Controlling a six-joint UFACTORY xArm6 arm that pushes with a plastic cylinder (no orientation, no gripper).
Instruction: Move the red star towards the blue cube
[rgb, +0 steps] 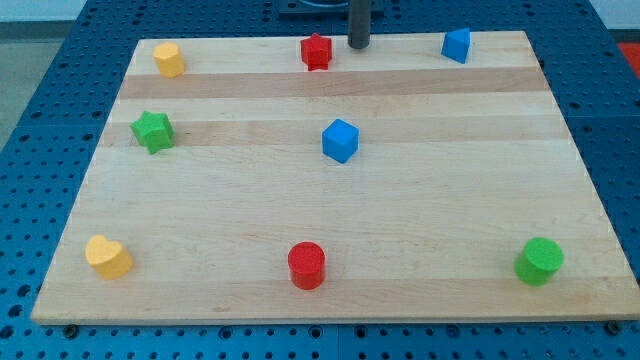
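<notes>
Wooden counter (330, 250) lying on a blue perforated base (60, 120). Red star (316, 51) near the view's top edge, a little left of centre. Dark rod coming down from the view's top, my tip (358, 46) just to the view's right of the red star, close beside it with a narrow gap showing. No pincer on this arm, only the bare rod, holding nothing.

Blue cube (340, 140) near the middle of the counter, below the red star and slightly to the view's right, well apart from it. Second blue block (456, 45), shape hard to make out, at the view's top right, well apart from the tip.

Yellow block (169, 59), roughly hexagonal, at the view's top left. Green star (152, 131) at the left side, below the yellow block. Yellow heart (107, 256) at the bottom left. Red cylinder (306, 265) at the bottom centre, well below the blue cube. Green cylinder (539, 260) at the bottom right. All blocks standing apart from one another, none touching.
</notes>
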